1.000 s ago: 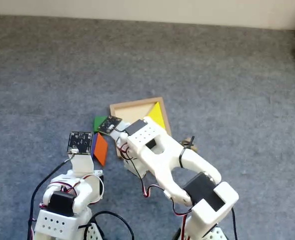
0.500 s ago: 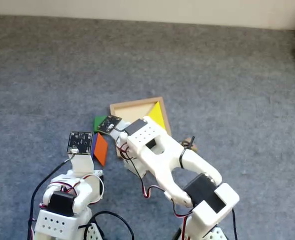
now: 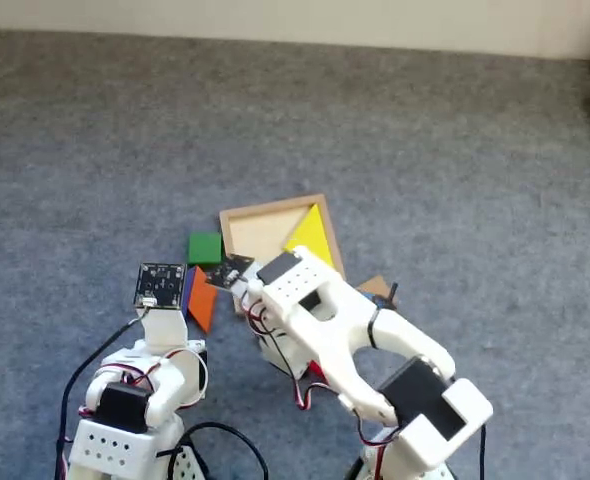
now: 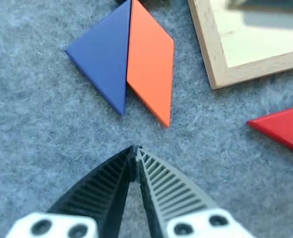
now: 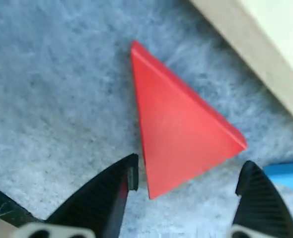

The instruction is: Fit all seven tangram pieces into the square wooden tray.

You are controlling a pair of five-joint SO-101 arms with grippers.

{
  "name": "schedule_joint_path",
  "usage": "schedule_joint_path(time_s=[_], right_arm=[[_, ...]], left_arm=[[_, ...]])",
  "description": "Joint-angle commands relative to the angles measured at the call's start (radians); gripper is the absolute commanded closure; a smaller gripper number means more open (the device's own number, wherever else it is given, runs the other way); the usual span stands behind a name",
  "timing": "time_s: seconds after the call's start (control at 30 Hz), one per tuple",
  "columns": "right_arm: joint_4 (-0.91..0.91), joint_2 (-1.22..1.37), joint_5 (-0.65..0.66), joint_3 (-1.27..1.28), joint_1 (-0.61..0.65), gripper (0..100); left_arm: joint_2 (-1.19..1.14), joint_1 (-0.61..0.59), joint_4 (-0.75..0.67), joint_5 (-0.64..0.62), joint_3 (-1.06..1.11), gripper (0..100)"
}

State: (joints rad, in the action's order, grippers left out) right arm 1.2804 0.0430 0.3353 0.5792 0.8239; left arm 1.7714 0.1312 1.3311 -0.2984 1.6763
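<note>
Shows right gripper drawn back from tray, spread wide astride red triangle, likely next pick; left gripper pinched closed.

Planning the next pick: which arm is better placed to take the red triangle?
Right. The right gripper is open over the red triangle; the left gripper is shut, by the blue triangle and orange piece.
</note>
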Motion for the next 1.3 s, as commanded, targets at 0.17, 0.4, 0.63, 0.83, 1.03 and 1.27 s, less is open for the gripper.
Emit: schedule_joint_path(time_s=[0.17,0.4,0.63,0.83,1.03,1.27], right_arm=[[-0.111,-0.074,-0.009,0.019,0.007,69.9],[-0.116,-0.073,-0.003,0.018,0.012,69.9],[-0.182,-0.071,-0.002,0.021,0.012,69.9],[-0.200,-0.071,-0.002,0.025,0.005,69.9],[-0.193,-0.073,-0.003,0.045,0.002,69.9],[-0.194,-0.073,-0.009,0.088,-0.030,69.9]], left_arm=[[0.042,-0.008,0.005,0.002,0.021,99],[0.042,-0.008,0.005,0.002,0.021,99],[0.042,-0.008,0.005,0.002,0.021,99],[0.042,-0.008,0.005,0.002,0.021,99],[0.042,-0.008,0.005,0.002,0.021,99],[0.042,-0.008,0.005,0.002,0.021,99]])
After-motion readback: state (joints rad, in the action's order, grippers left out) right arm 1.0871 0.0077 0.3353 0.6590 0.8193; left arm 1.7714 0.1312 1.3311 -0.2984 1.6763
